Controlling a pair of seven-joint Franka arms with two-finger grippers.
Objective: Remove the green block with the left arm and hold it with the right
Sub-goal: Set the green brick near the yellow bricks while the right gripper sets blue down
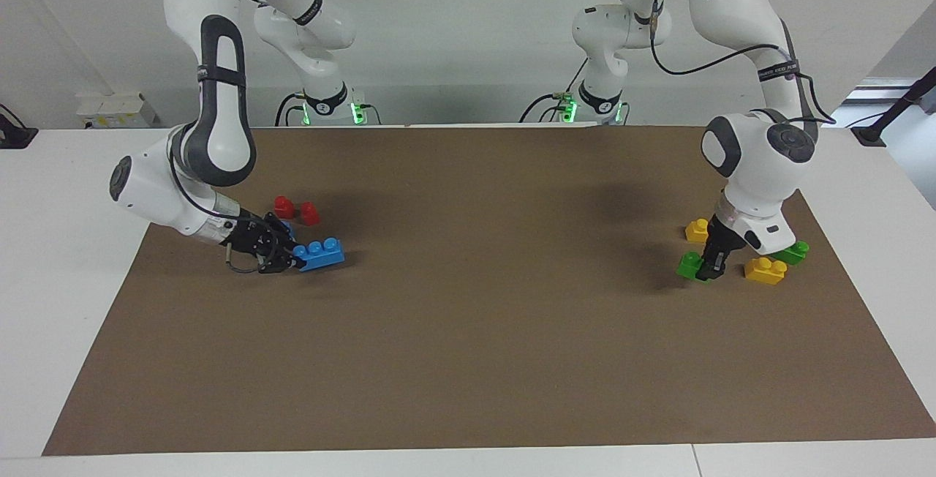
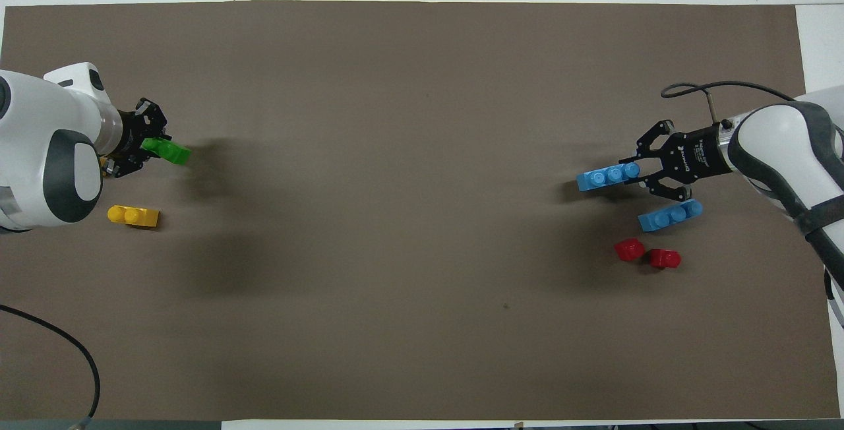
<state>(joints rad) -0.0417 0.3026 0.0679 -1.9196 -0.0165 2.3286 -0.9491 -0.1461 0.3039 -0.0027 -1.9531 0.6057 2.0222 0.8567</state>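
At the left arm's end, left pincer (image 1: 708, 266) grips green block (image 1: 688, 264), clamped shut

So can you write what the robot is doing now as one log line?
left pincer: shut on green block, over mat | right pincer: shut on blue brick | yellow brick: on mat

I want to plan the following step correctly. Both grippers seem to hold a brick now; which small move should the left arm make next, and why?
Probably lower it to the mat and let it go. The left gripper is shut on the green block, low over the brown mat, with yellow bricks and another green brick close beside it. The right gripper is shut on a blue brick.
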